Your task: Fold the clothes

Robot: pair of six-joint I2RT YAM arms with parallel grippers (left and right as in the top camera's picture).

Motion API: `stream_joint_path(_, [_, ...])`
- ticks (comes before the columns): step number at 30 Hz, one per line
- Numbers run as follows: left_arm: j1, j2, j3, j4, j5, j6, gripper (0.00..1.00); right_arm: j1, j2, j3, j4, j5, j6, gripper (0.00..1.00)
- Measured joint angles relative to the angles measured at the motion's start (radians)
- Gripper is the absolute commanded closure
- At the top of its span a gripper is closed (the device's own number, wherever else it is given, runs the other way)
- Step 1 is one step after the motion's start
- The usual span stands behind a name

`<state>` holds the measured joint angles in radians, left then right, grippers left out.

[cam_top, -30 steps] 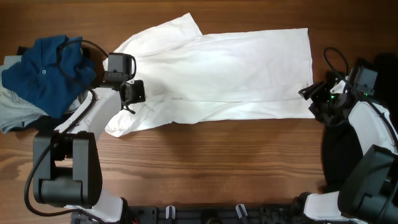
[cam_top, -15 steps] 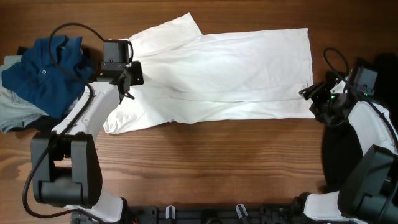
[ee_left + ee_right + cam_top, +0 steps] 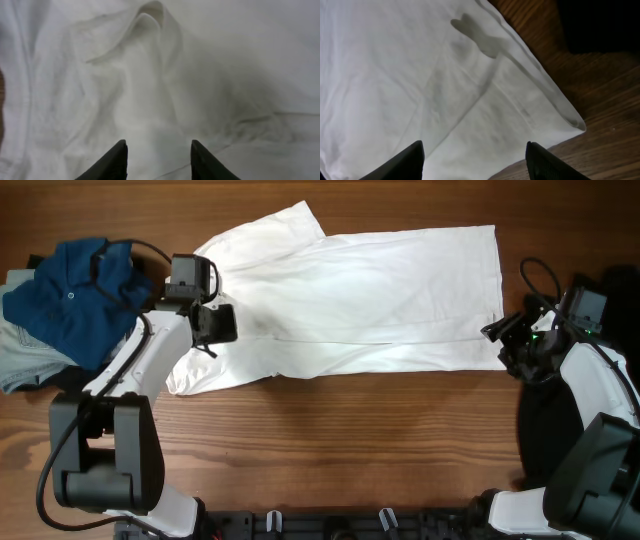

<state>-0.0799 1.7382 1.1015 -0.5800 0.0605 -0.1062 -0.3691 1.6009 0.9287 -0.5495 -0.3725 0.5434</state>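
Observation:
The white shirt (image 3: 360, 300) lies spread across the back of the wooden table, folded lengthwise, with one sleeve angled up at the top left. My left gripper (image 3: 222, 323) hovers over the shirt's left part, open and empty; the left wrist view shows wrinkled white fabric (image 3: 150, 75) between its fingertips (image 3: 117, 157). My right gripper (image 3: 497, 340) is open at the shirt's lower right corner; the right wrist view shows that corner (image 3: 570, 117) on the wood. No label or print shows.
A blue garment (image 3: 75, 295) lies heaped on pale grey-blue clothes (image 3: 25, 360) at the table's left edge. A black object (image 3: 545, 420) lies by the right arm. Bare wood (image 3: 350, 450) runs along the front.
My left gripper moved up toward the collar area, then back down and slightly right over the shirt. The shirt's left edge shifted a little. The right arm has not moved.

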Motion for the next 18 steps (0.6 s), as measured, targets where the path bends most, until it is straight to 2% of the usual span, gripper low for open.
stream_joint_path(5, [-0.024,0.022,-0.046,0.072,0.067,-0.004,0.53,0.0,0.0,0.0,-0.003,0.0,0.0,0.34])
stream_joint_path(7, [-0.031,0.06,-0.057,0.093,0.08,-0.004,0.53,0.0,0.0,0.0,-0.005,0.0,0.0,0.34])
stream_joint_path(10, [-0.03,0.1,-0.064,0.156,0.09,-0.003,0.69,0.0,0.0,0.0,-0.007,0.0,0.0,0.34])
stream_joint_path(12, [-0.03,0.105,-0.064,0.188,0.095,-0.009,0.72,0.0,0.0,0.0,-0.012,0.0,0.0,0.34])
stream_joint_path(13, [-0.03,0.108,-0.064,0.193,0.096,-0.014,0.71,0.0,0.0,0.0,-0.014,0.0,0.0,0.34])
stream_joint_path(14, [-0.03,0.108,-0.064,0.193,0.097,-0.015,0.59,0.0,0.0,0.0,-0.015,0.0,0.0,0.34])
stream_joint_path(16, [-0.03,0.108,-0.064,0.183,0.098,-0.017,0.51,0.0,0.0,0.0,-0.015,0.0,0.0,0.34])
stream_joint_path(18, [-0.03,0.106,-0.063,0.174,0.106,-0.026,0.65,0.0,0.0,0.0,-0.015,0.0,0.0,0.34])
